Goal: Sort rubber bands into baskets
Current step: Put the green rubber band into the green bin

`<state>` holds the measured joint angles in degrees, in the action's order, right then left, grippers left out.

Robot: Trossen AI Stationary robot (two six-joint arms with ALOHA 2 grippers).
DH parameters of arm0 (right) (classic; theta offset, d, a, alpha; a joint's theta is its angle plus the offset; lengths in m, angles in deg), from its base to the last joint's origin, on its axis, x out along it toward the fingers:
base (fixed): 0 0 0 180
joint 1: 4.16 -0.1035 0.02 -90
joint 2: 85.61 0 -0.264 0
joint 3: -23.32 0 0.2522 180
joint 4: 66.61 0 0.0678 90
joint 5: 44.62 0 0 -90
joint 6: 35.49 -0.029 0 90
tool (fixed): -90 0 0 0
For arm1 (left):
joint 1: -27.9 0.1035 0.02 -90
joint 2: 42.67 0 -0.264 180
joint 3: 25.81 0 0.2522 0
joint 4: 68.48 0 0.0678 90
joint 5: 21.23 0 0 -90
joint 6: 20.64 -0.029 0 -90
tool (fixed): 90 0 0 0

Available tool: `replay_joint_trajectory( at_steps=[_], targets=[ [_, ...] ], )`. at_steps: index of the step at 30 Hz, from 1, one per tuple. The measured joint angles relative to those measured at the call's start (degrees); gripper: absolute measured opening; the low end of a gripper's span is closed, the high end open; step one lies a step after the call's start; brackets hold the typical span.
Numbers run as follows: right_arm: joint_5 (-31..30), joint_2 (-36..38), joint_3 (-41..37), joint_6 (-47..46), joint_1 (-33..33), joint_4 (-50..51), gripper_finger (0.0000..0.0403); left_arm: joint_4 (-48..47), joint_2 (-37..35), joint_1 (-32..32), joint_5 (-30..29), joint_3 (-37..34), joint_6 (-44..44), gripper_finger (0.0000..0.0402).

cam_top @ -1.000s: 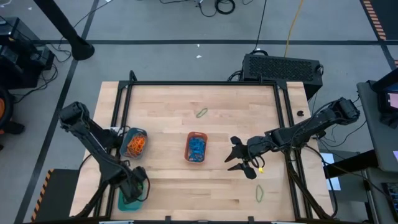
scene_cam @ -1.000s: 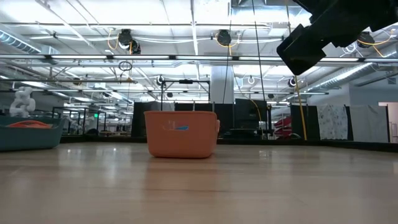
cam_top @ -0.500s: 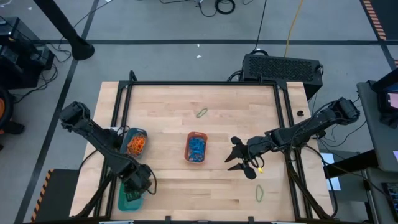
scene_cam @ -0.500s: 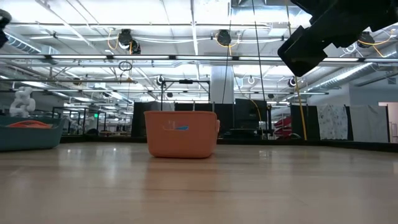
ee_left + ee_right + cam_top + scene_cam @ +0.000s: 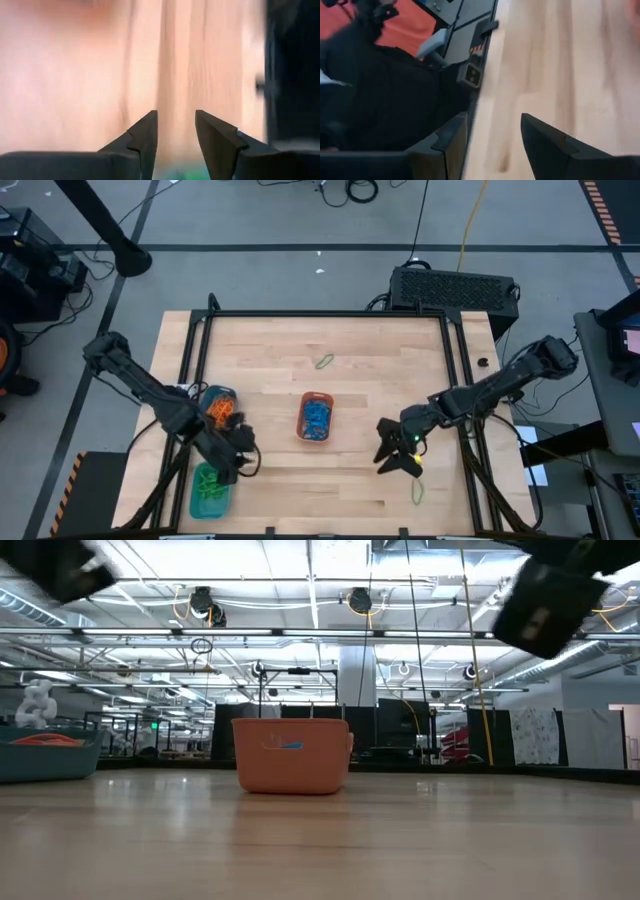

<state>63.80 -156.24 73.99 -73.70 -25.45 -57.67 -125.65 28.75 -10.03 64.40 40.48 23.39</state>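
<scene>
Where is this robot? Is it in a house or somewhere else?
Not a house. It looks like a big workshop or robot lab: bare pipes and lamps hang from the high ceiling, cables lie on the grey floor, and the wooden table sits in a black metal frame.

The wooden desk [image 5: 270, 350] carried three baskets: orange [image 5: 316, 417], blue [image 5: 217, 407], teal [image 5: 209, 490]. Two green rubber bands [image 5: 324, 361] [image 5: 417, 491] lay loose.

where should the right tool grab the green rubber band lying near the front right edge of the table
Pinch one long side of the green rubber band, coming straight down from above. It lies flat on the wooden table as a thin narrow loop, so nothing sticks up to grip sideways. The right tool, open, hangs just beside it.
</scene>
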Motion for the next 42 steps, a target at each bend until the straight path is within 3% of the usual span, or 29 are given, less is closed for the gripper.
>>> replay_joint_trajectory(
  at_steps=[3,7,13,16,20,25,34,42],
  targets=[
    [-0.12,0.00,0.02,-8.96,-2.38,2.57,0.0176,9.07,-1.05,-0.07,-11.94,-0.04,-15.14,0.0138],
    [-2.08,0.00,0.02,-24.94,-6.97,11.41,0.0176,25.08,-0.88,0.92,-18.67,-3.66,-37.10,0.0138],
    [-7.64,-0.02,0.02,-53.91,-13.66,18.51,0.0176,48.52,-0.57,7.74,-16.46,-12.78,-54.25,0.0138],
    [-9.76,-0.02,0.02,-63.05,-16.32,18.81,0.0176,60.76,-0.55,11.32,-9.74,-16.76,-60.55,0.0138],
    [-12.23,-0.02,0.04,-70.70,-19.58,22.41,0.0176,70.49,-0.57,15.75,0.83,-19.47,-64.10,0.0138],
    [-14.19,-0.47,0.04,-77.94,-22.88,28.84,0.0176,71.47,-0.57,18.90,6.08,-20.04,-64.36,0.0138],
    [-15.35,-8.18,0.04,-81.53,-26.80,28.92,0.0176,71.46,-0.57,21.57,10.89,-20.06,-64.35,0.0138],
    [-14.95,-15.39,0.33,-80.04,-27.20,27.65,0.0176,71.41,-0.57,21.84,11.22,-20.06,-64.03,0.0138]
  ],
)
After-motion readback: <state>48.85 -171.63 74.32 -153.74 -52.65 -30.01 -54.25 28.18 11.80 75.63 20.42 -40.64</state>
